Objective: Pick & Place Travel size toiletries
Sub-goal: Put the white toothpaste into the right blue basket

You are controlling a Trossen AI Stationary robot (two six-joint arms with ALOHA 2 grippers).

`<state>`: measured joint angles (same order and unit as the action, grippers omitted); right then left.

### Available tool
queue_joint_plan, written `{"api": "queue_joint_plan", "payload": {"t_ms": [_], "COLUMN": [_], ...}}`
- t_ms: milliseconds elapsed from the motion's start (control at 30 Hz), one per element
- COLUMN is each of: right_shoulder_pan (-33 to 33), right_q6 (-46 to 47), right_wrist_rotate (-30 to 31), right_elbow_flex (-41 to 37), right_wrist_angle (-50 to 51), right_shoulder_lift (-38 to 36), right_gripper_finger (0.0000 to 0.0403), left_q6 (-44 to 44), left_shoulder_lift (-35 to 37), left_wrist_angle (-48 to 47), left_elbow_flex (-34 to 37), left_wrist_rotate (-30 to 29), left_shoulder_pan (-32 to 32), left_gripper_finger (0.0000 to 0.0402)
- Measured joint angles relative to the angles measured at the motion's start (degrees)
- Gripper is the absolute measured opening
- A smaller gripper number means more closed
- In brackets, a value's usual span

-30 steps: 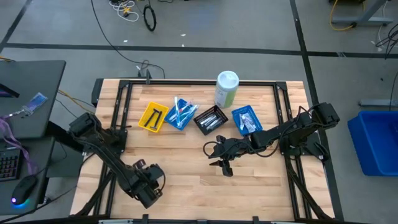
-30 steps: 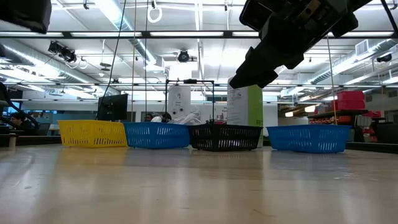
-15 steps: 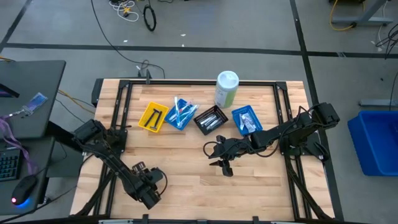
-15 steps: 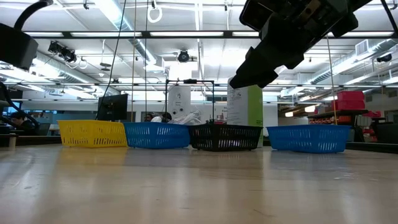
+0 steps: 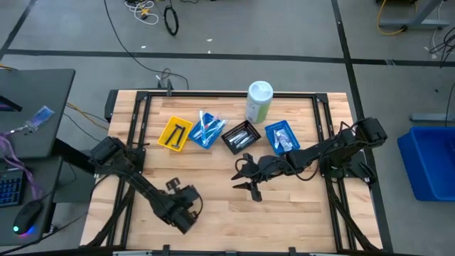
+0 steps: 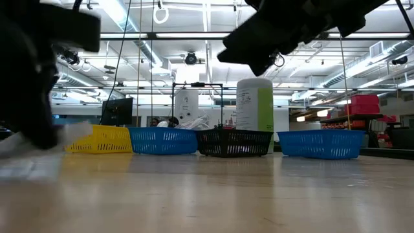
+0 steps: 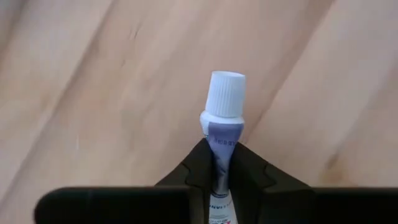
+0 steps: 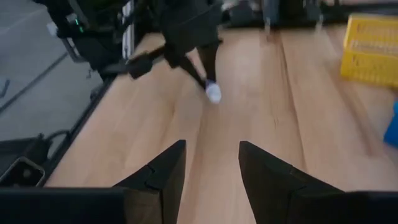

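Note:
My left gripper (image 5: 183, 211) is near the table's near edge, left of centre, shut on a mini toothpaste tube (image 7: 221, 138) with a white cap (image 7: 225, 93). The right wrist view shows that gripper pointing down, the cap (image 8: 212, 92) lowest, just above the wood. My right gripper (image 5: 244, 180) hovers open at mid-table with nothing between its fingers (image 8: 163, 169). More travel size toiletries lie in a row of small trays: yellow (image 5: 175, 134), blue (image 5: 206, 129), black (image 5: 241, 136) and blue (image 5: 281, 136). My left gripper pinches the toothpaste tube's body just behind its shoulder (image 7: 220, 148) between the two fingers. The tube lies along the fingers, its cap sticking out past the fingertips. The fingers point steeply down from above. Whether the cap touches the table cannot be told.
A tall white-and-green canister (image 5: 259, 101) stands at the far edge behind the trays. A dark frame (image 5: 142, 107) runs round the tabletop. Bare wood (image 5: 284, 213) spreads across the near half of the table between and beside the arms.
My left gripper has gone toward the table's right edge along the near side and now shows low at the left of the low view. My right gripper has shifted a little toward the left and risen, uncovering the canister's top in the low view.

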<state>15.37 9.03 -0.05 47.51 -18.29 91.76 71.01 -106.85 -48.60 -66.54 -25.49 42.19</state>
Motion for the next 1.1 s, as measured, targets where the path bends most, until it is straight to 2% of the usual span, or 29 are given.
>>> {"api": "queue_joint_plan", "payload": {"t_ms": [200,333,533,733,900,1100], "right_shoulder_pan": [0.0,-0.3,-0.5,-0.5,-0.5,-0.6], "right_q6": [-0.5,-0.2,-1.0,-1.8,-2.0,-2.0], "right_wrist_rotate": [1.0,3.9,6.6,6.0,6.0,6.4], "right_elbow_flex": [0.0,0.0,0.0,0.0,0.0,0.0], "right_wrist_angle": [-5.5,-8.1,-12.5,-13.8,-12.6,-12.4], "right_shoulder_lift": [3.5,7.0,11.1,11.4,11.4,11.4], "right_gripper_finger": [0.0182,0.0203,0.0220,0.0224,0.0202,0.0144], "left_q6": [-11.1,-20.2,-34.1,-41.5,-43.5,-43.6], "left_shoulder_lift": [0.1,0.1,0.2,0.3,0.3,0.3], "left_wrist_angle": [1.0,6.8,17.0,22.7,24.2,24.2], "left_elbow_flex": [-3.5,-4.0,-4.0,-4.0,-4.1,-4.1], "left_wrist_rotate": [-7.8,-14.2,-14.5,-14.3,-14.3,-13.7], "left_shoulder_pan": [-4.4,-7.1,-11.2,-13.5,-14.5,-14.7], "left_gripper_finger": [0.0044,0.0042,0.0044,0.0045,0.0045,0.0045]}}
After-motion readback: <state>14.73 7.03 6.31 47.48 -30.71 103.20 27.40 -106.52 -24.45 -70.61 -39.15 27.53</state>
